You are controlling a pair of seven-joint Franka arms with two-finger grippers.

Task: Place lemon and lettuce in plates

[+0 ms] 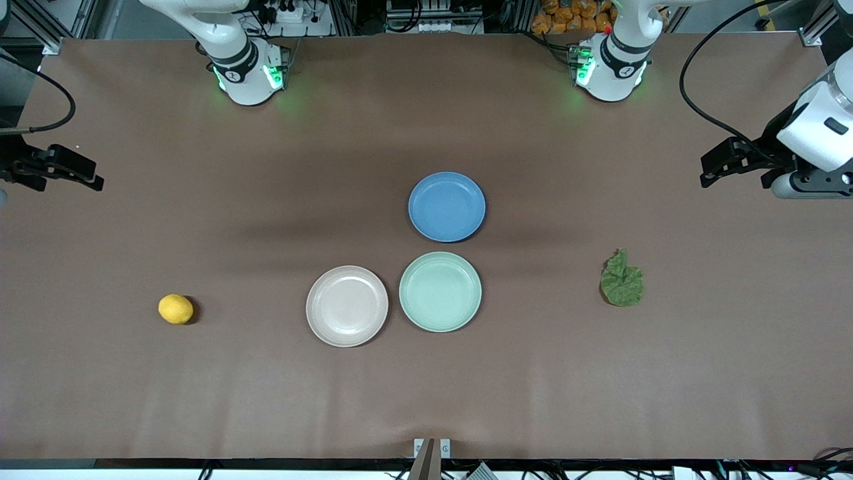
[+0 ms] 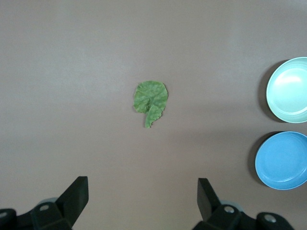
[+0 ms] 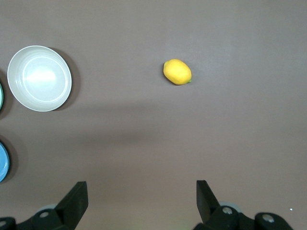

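Two Franka arms stood with their bases along one long edge of a wide bench [image 1: 133, 400] covered in a matte brown sheet, faintly creased and crossed by soft shadows. Past that edge the room showed aluminium framing, black cables and a heap of orange items; a small bracket sat at the middle of the edge nearest the front camera.

Each arm waited, raised at its own end of the bench. The left end effector [image 1: 723, 163] hung over bare brown surface at the left arm's end, its fingers [image 2: 76, 194] spread wide and holding nothing. The right end effector [image 1: 66, 170] hung over the right arm's end, likewise spread apart and empty, both fingers [image 3: 204, 194] showing in the right wrist view.

Three plates lay clustered at the bench's middle. The blue plate [image 1: 446, 206] sat farthest from the front camera. The mint green plate [image 1: 440, 291] lay just nearer than it, and the beige-pink plate [image 1: 346, 306] lay just beside the green one, toward the right arm's end. All three were empty.

The lettuce [image 1: 622, 280], a wrinkled dark green leaf, lay flat on the bench well apart from the plates, toward the left arm's end. The lemon [image 1: 175, 309] rested on the bench toward the right arm's end, also well apart from the plates.
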